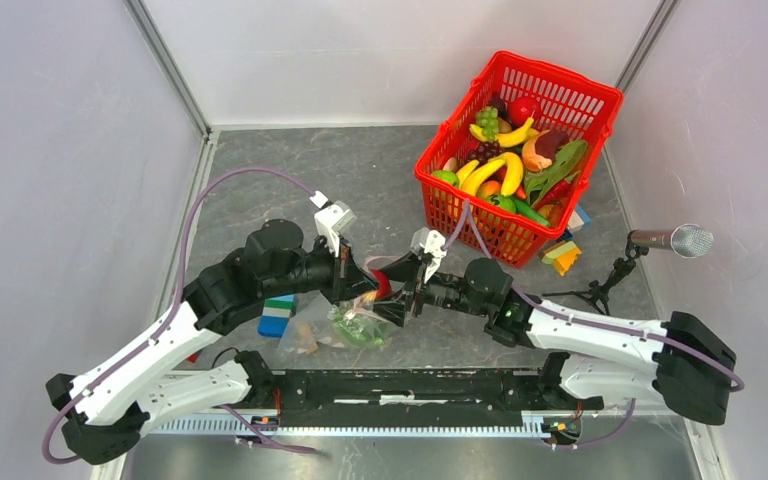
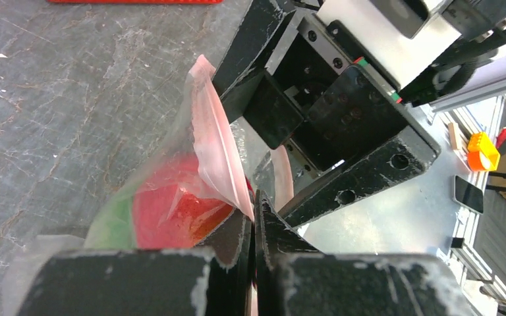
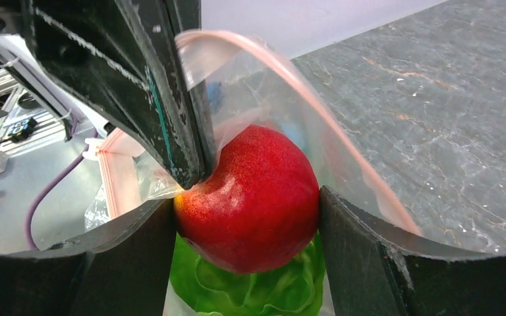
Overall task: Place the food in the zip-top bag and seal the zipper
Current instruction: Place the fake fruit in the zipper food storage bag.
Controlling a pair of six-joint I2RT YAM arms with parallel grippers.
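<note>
The clear zip-top bag [image 1: 355,322] stands open at the table's near middle, with green lettuce [image 3: 250,289] inside. My left gripper [image 1: 360,285] is shut on the bag's pink zipper strip [image 2: 214,148] and holds the mouth up. My right gripper [image 1: 400,300] is shut on a red apple [image 3: 250,197] and holds it in the bag's mouth, just above the lettuce. In the left wrist view the apple [image 2: 171,210] shows red through the plastic. The pink strip [image 3: 316,112] arcs over the apple in the right wrist view.
A red mesh basket [image 1: 600,100] at the back right holds bananas, grapes and other toy food. A blue-green block [image 1: 278,314] lies left of the bag. Small blocks [image 1: 563,256] and a microphone stand [image 1: 650,245] sit to the right.
</note>
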